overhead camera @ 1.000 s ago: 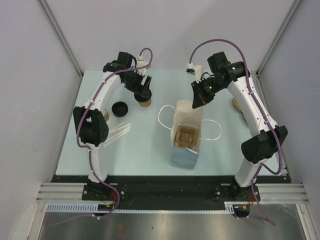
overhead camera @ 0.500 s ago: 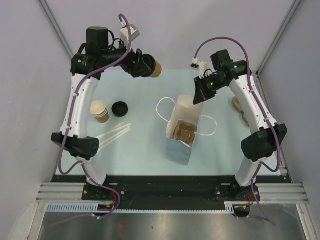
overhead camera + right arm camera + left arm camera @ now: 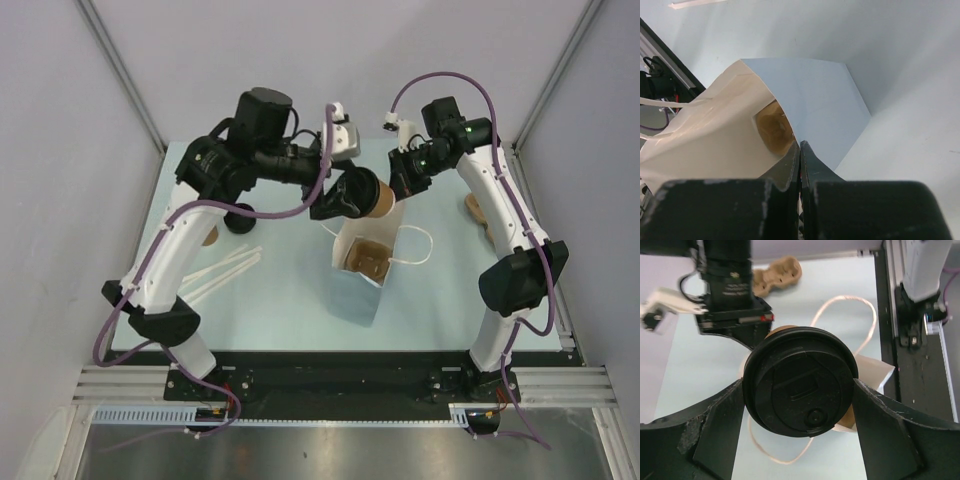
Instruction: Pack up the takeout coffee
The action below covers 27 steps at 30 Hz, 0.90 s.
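Carrier (image 3: 366, 262) in bag (image 3: 352, 302), takeout coffee (image 3: 368, 196) outside

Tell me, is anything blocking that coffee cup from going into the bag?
Nothing visible does. The left gripper holds the takeout coffee above the far rim of the paper bag, whose mouth the right gripper pinches open. Only a cardboard carrier lies inside.
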{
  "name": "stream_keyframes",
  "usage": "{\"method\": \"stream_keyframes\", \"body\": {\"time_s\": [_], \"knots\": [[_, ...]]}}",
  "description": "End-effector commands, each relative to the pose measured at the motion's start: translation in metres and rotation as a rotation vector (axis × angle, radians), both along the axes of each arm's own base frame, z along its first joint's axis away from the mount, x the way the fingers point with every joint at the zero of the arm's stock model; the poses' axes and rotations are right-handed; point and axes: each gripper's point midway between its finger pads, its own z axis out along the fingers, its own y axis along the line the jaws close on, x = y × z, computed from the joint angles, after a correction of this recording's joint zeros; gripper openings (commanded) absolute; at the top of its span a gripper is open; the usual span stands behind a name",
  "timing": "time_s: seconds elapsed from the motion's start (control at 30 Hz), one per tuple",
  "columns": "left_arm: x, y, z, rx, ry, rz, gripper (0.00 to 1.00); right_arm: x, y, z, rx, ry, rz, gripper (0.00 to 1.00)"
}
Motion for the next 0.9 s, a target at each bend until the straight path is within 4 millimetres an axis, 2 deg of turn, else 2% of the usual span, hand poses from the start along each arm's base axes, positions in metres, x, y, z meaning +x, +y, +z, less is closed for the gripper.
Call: {"method": "stream_keyframes", "body": {"time_s": [0.0, 0.07, 0.33, 0.67, 0.73, 0.87], "knots": [[-0.003, -0.008, -0.035, 0.152, -0.077, -0.047, 0.38, 0.005, 0.009, 0.024, 0.053, -0.068, 0.015, 0.0], [-0.005, -0.014, -0.053, 0.214, -0.077, -0.06, 0.38, 0.004, 0.01, 0.024, 0.057, -0.068, 0.021, 0.0], [0.014, -0.028, -0.116, 0.389, -0.039, -0.027, 0.37, -0.001, 0.013, 0.027, 0.066, -0.071, 0.038, 0.0], [0.034, -0.036, -0.174, 0.517, -0.028, 0.016, 0.36, -0.008, 0.021, 0.024, 0.077, -0.047, 0.056, 0.0], [0.033, -0.036, -0.187, 0.542, -0.016, 0.02, 0.35, -0.006, 0.02, 0.023, 0.082, -0.035, 0.046, 0.0], [0.03, -0.034, -0.198, 0.559, 0.009, 0.022, 0.35, -0.004, 0.018, 0.023, 0.094, -0.018, 0.031, 0.0]]}}
